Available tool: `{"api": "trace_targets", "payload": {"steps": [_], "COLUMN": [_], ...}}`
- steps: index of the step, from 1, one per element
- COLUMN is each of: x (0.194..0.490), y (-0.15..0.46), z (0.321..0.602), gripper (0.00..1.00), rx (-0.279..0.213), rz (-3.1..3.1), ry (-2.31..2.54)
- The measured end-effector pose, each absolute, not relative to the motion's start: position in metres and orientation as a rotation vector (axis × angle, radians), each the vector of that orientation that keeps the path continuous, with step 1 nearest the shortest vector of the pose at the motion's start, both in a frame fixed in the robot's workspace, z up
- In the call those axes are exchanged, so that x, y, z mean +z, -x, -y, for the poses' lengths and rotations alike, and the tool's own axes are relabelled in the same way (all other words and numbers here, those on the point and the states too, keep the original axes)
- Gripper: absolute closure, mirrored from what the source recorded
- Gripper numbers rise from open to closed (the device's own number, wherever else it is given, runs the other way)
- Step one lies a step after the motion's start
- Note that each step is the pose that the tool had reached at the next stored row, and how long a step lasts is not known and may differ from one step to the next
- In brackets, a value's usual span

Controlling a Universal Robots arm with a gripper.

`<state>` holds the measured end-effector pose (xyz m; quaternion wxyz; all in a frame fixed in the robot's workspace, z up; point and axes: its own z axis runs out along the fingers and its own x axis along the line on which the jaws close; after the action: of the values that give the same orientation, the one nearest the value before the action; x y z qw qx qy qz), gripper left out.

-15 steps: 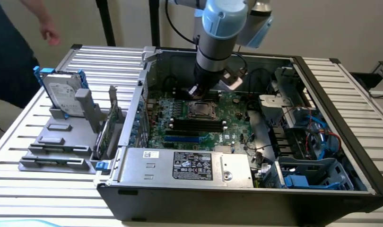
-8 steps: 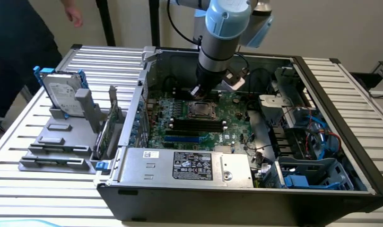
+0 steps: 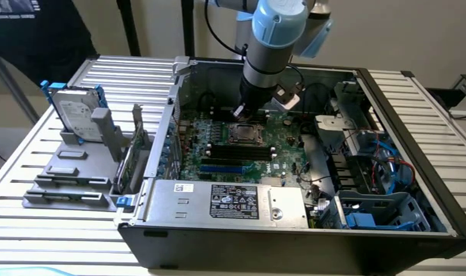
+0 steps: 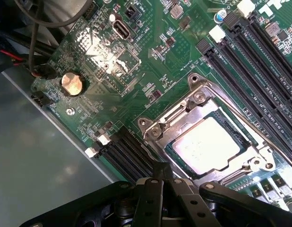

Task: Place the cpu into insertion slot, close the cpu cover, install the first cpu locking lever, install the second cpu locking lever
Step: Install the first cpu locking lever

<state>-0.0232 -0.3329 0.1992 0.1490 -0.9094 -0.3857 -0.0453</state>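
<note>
Since the cpu [image 4: 207, 144] already lies silver face up inside the insertion slot [image 4: 172, 149], with the cpu cover [image 4: 179, 113] folded down around it, I judge the lever step is in hand. The gripper [image 4: 162, 170] hovers just beside the slot, fingers pressed together and holding nothing. A lever would need a firm, exact push.

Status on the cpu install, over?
Gripper shut, empty, low beside the cpu cover. Cpu seated, silver face up, cover down around it. Nothing lying on top.
</note>
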Motion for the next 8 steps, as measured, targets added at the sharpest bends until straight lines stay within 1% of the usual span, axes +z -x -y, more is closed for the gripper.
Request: {"api": "trace_targets", "payload": {"steps": [8], "x": [0.2006], "y": [0.0324], "z": [0.3339], "gripper": [0.89], "rx": [-0.13], "rz": [1.113], "ry": [2.61]}}
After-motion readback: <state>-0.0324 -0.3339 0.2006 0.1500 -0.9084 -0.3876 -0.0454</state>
